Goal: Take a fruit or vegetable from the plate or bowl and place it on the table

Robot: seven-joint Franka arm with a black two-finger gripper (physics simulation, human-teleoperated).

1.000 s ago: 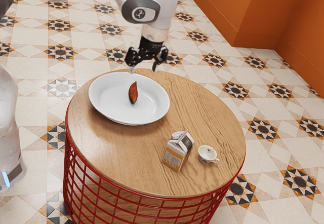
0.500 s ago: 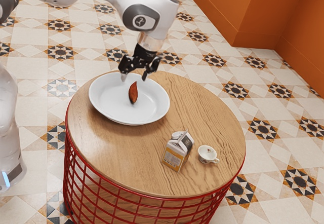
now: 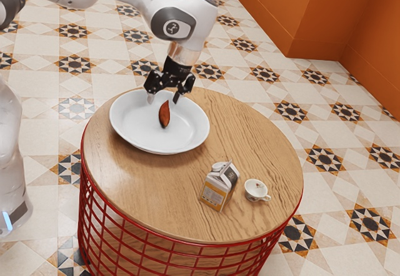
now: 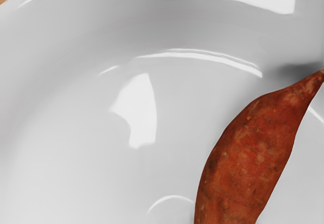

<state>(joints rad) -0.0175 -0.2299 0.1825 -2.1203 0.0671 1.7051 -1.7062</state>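
Observation:
Above the bowl's far part, in the exterior view, my gripper (image 3: 163, 100) is open, its two fingertips apart with nothing between them. A reddish-brown sweet potato (image 3: 164, 114) lies in the white oval bowl (image 3: 128, 135), just below the fingertips. The wrist view has the sweet potato (image 4: 248, 158) large, one pointed end toward the wall of the bowl (image 4: 76, 158). The wooden round table (image 3: 162, 198) carries the bowl.
A small milk carton (image 3: 219, 186) and a white patterned cup (image 3: 255, 190) stand on the table, toward the exterior view's right of the bowl. Red wire mesh (image 3: 144, 245) forms the table's base.
My gripper has come down toward the bowl and shifted a little to the exterior view's left, its fingers staying apart. The sweet potato and bowl have not moved.

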